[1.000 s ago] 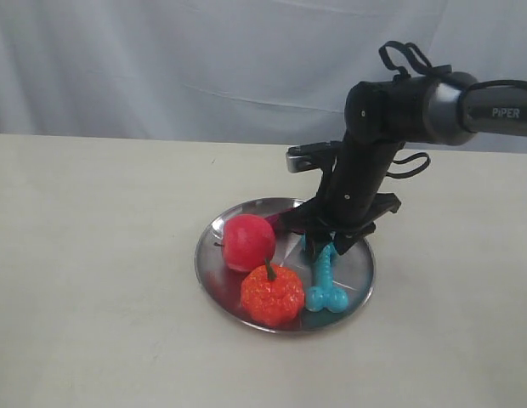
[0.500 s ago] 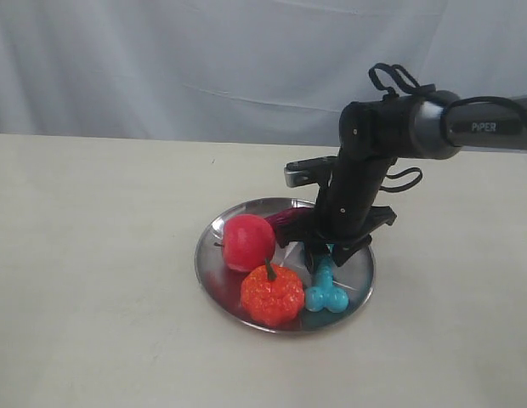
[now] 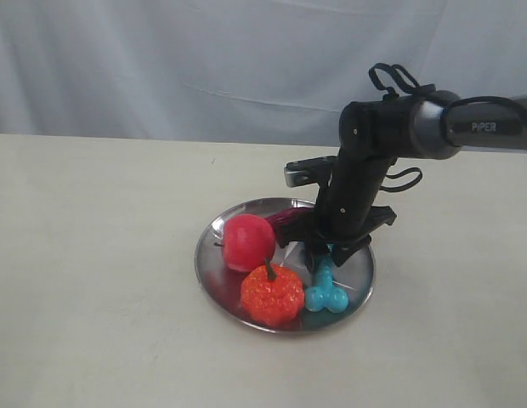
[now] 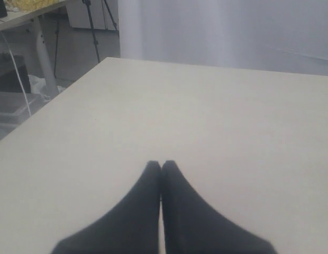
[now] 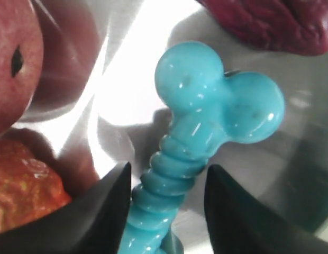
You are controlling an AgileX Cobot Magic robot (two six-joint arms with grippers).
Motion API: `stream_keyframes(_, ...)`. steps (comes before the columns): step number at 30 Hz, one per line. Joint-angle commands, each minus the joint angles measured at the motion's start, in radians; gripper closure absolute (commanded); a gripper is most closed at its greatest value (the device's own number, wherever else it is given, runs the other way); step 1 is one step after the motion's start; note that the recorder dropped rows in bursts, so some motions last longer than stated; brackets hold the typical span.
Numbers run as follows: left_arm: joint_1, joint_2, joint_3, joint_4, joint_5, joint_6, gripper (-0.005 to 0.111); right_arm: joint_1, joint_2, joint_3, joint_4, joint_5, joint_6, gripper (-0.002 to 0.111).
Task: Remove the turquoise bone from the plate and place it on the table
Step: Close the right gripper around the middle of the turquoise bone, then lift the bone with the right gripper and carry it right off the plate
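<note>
Backdrop: pale grey-white curtain (image 3: 161, 59), softly creased, hangs along the whole far edge of the cream surface (image 3: 93, 280). Light is even and diffuse, shadows soft. Left wrist view, past the surface's corner: white leg of a second table (image 4: 42, 58), dark tripod legs (image 4: 95, 24), clear bin (image 4: 10, 103) lower down. Details there are blurred.

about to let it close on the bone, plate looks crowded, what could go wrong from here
1. The right fingers straddle the bone on its ribbed shaft and are not yet closed. The rounded ribs might let it slip or pivot on the lift.
2. The orange fruit sits right beside the bone, so closing or lifting could nudge it.
3. The fingers are low over the shiny plate and may scrape or shift it.
</note>
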Motion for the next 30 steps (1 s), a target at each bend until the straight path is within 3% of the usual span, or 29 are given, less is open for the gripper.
stream_keyframes(1,0.002,-0.001,0.003,0.0,-0.005,-0.004,0.107,0.0,-0.004,0.0,-0.006,-0.004,-0.007,0.08)
stream_keyframes(5,0.002,-0.001,0.003,0.0,-0.005,-0.004,0.107,0.0,-0.004,0.0,-0.006,-0.006,-0.007,0.099)
stream_keyframes(8,0.002,-0.001,0.003,0.0,-0.005,-0.004,0.107,0.0,-0.004,0.0,-0.006,-0.006,-0.007,0.106)
stream_keyframes(30,0.002,-0.001,0.003,0.0,-0.005,-0.004,0.107,0.0,-0.116,0.0,-0.003,0.016,0.002,0.105)
